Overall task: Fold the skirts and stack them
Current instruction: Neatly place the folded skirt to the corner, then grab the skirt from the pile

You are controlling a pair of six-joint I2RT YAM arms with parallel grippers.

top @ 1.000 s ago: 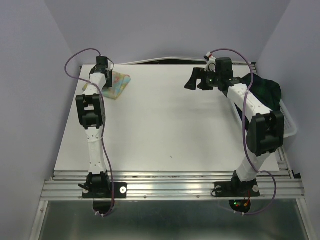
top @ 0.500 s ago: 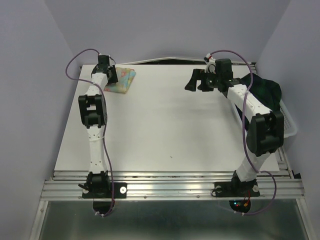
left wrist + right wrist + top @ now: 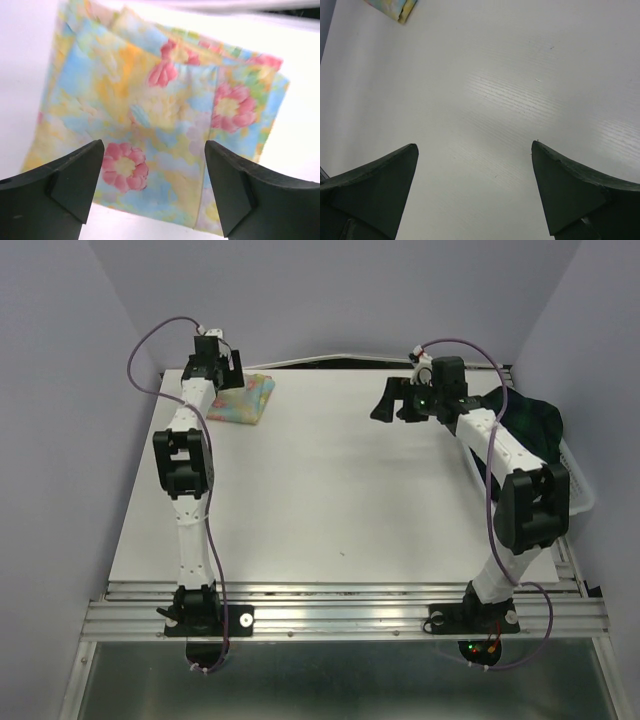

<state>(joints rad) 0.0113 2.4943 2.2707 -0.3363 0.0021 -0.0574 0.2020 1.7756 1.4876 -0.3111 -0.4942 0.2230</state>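
The pale yellow floral skirt (image 3: 245,400) lies folded in a small square at the table's far left corner. It fills the left wrist view (image 3: 160,110). My left gripper (image 3: 220,375) hovers just above its far left edge, open and empty (image 3: 155,170). The dark green-and-navy plaid skirt (image 3: 530,418) lies bunched in the white mesh basket (image 3: 578,485) at the right edge. My right gripper (image 3: 394,403) is open and empty above bare table at the far right (image 3: 475,165). A corner of the floral skirt shows in the right wrist view (image 3: 395,7).
The white tabletop (image 3: 340,490) spreads between the two arms. Purple-grey walls close in at the left, back and right. A metal rail (image 3: 340,615) carries both arm bases at the near edge.
My left gripper has opened and risen above the floral skirt's far left edge. The skirt now lies a little further right. The right arm has barely moved.
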